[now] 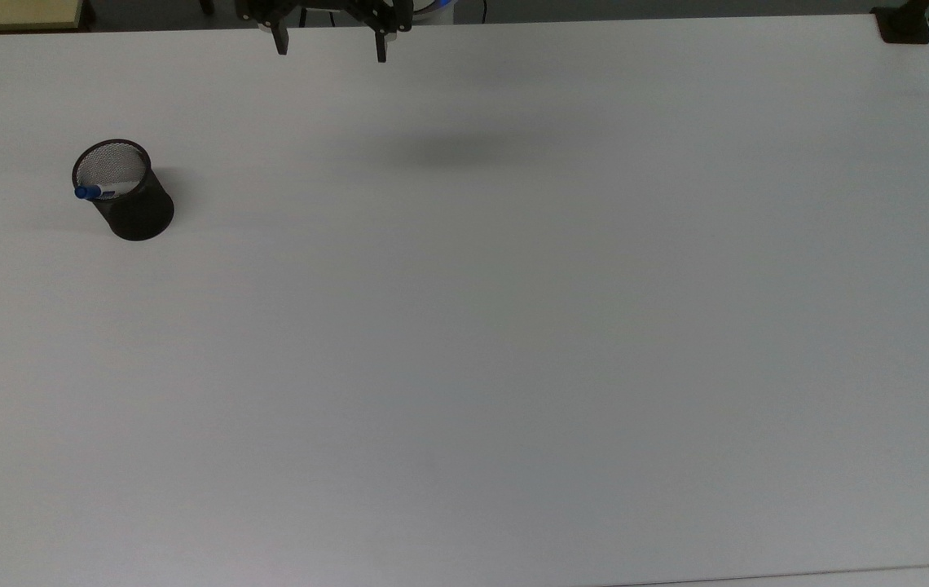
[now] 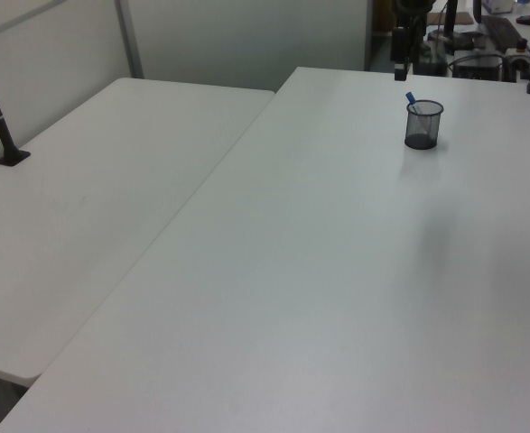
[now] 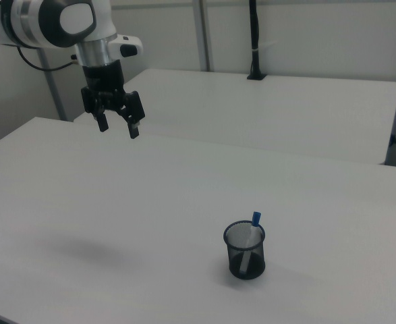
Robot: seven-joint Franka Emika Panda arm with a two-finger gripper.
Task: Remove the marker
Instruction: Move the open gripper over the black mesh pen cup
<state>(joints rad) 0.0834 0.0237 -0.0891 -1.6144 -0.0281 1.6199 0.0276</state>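
The marker (image 1: 98,193), white with a blue cap, stands leaning inside a black mesh cup (image 1: 137,210) on the white table at the top view's left. Its blue cap (image 3: 256,218) pokes above the cup's rim (image 3: 244,228) in the right view, and the marker (image 2: 411,99) shows the same way in the left view. My gripper (image 1: 331,47) hangs open and empty high above the table at the top view's upper edge, far from the cup. In the right view the gripper (image 3: 119,127) is at upper left, well above and away from the cup.
A second white table (image 3: 285,101) adjoins the far side in the right view, with a black pole clamped to it (image 3: 254,40). A black clamp (image 1: 903,24) sits at the top view's upper right corner. The table (image 1: 513,326) is bare around the cup.
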